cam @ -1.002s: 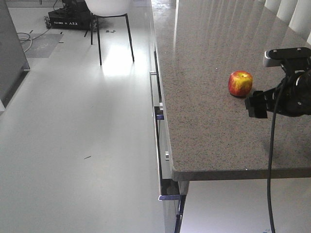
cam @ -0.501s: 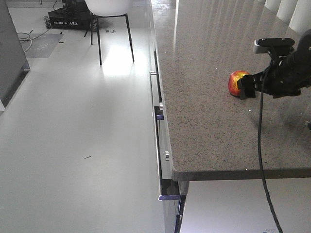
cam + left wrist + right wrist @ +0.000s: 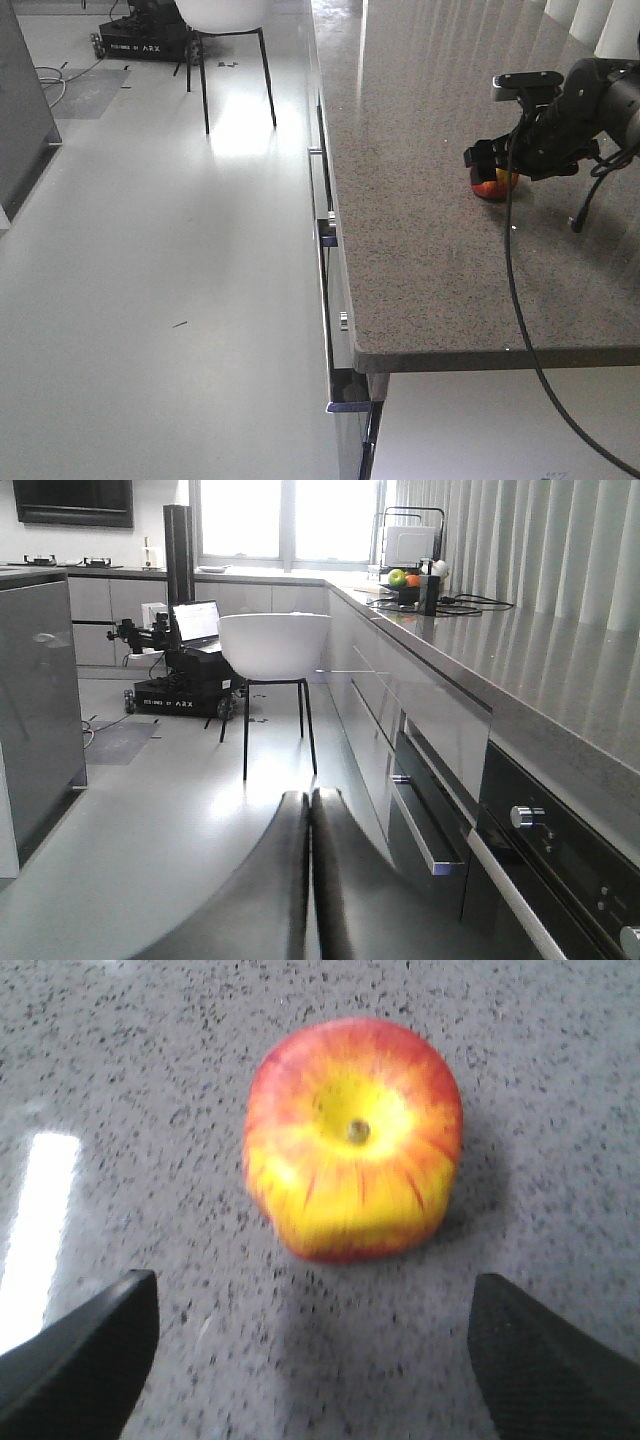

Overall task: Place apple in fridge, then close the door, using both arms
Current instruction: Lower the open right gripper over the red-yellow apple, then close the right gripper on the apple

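1. The apple [image 3: 352,1140] rests on the speckled grey countertop [image 3: 430,260].
2. The right gripper [image 3: 310,1285] hovers close above it, fingers spread wide, not touching.
3. The left gripper [image 3: 309,802] has its fingers pressed together, holding nothing.

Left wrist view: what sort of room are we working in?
Most likely a kitchen, perhaps a lab mock-up: a long speckled stone countertop, handled drawers and an oven knob below it, plus a wheeled equipment cart carrying a laptop.

The right claw [image 3: 482,158] hangs just over the apple [image 3: 492,186] on the countertop [image 3: 430,260], perhaps touching it.
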Controlling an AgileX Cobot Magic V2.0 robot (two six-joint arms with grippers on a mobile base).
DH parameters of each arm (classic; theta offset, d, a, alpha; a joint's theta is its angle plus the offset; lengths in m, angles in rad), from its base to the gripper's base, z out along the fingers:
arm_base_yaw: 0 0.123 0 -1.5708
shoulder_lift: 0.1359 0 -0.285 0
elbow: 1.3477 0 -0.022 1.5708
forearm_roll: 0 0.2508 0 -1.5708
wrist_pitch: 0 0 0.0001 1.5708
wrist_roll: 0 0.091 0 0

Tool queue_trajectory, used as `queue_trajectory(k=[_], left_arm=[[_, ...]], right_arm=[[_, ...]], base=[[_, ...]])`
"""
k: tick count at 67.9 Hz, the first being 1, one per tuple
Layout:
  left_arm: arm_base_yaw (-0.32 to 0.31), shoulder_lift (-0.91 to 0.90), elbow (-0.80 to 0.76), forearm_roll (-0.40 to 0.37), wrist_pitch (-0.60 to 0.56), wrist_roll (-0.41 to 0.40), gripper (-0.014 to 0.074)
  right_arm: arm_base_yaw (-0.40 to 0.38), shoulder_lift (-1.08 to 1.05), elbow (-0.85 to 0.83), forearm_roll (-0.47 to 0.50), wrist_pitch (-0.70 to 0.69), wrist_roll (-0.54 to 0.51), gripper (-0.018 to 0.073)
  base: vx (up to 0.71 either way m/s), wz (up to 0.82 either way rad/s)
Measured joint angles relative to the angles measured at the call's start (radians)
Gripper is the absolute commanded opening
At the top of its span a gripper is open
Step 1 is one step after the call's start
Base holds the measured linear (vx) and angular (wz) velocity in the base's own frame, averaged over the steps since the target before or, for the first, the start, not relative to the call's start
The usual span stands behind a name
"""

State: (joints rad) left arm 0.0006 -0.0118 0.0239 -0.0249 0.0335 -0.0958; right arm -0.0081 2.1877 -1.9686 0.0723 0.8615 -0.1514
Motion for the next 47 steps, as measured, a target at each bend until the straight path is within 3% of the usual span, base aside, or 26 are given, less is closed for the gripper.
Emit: queue_trajectory(k=[33, 47], left_arm=[[0.000, 0.000, 0.000, 0.000, 0.000, 0.000, -0.0006], [0.000, 0.000, 0.000, 0.000, 0.000, 0.000, -0.0006]], right_arm=[[0.000, 0.135, -0.089, 0.000, -0.176, -0.020, 0.0579], [0.000, 0.137, -0.089, 0.000, -0.208, -0.020, 0.0466]], base=[[0.00, 0.00], [0.00, 0.00]])
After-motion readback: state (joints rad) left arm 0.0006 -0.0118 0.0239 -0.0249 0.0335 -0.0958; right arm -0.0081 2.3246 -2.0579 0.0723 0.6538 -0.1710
